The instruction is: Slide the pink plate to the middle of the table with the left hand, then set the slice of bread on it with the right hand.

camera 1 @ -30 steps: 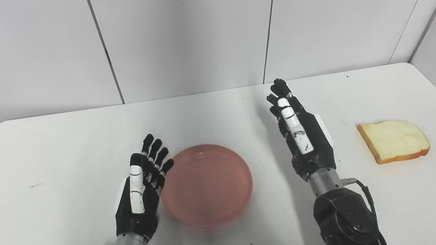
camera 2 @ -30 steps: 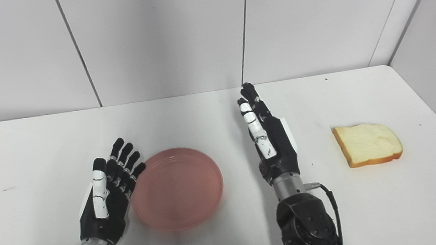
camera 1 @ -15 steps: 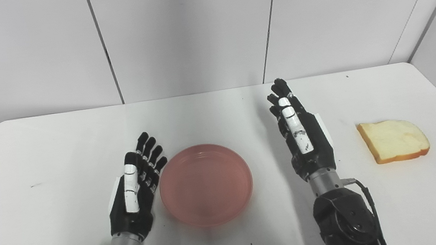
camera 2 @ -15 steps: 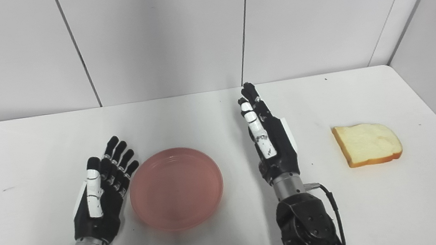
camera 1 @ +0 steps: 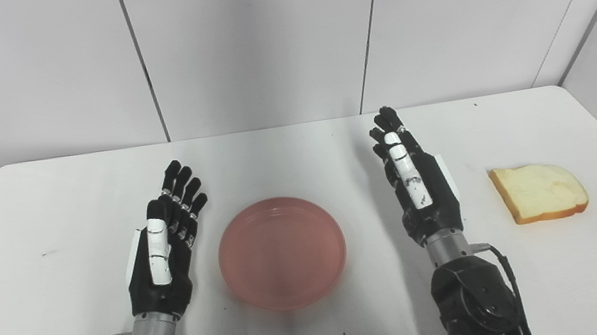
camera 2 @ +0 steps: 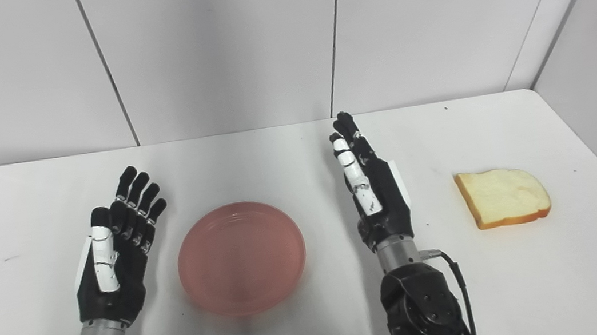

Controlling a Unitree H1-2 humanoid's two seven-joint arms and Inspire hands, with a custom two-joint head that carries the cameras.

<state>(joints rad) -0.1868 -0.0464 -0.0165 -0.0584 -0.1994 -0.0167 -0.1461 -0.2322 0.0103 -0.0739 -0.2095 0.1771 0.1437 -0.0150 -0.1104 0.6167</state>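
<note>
- Plate [camera 1: 282, 251], pink and round with a low rim, sat flat on the white table [camera 1: 296, 150] between the two hands, touching neither.
- The left hand [camera 1: 163, 254] was held edge-up with its fingers [camera 1: 181, 186] straight, slightly spread and pointing toward the far wall; it held nothing.
- A clear strip of bare table showed between the left fingers and the near-left rim of the plate, so the plate lay just to the right of those fingers and a little nearer the robot than their tips.
- The right hand [camera 1: 421, 191] was likewise edge-up, with its fingers [camera 1: 388, 127] extended, close together but not curled, and nothing held between them.
- From the right fingers the plate lay to the left and nearer the robot, with a band of table and the hand's shadow between them.
- The slice of bread [camera 1: 539, 191], pale with a golden crust, lay flat on the table to the right of the right hand, well apart from the fingers and about level with the palm rather than the tips.
- Whether either hand's lower edge touched the tabletop or hovered just over it was hard to tell from these head views.
- A black cable [camera 1: 498, 259] looped from the right wrist, on the side facing the bread.
- A few small dark specks marked the table, one of them near the front edge below the plate.
</note>
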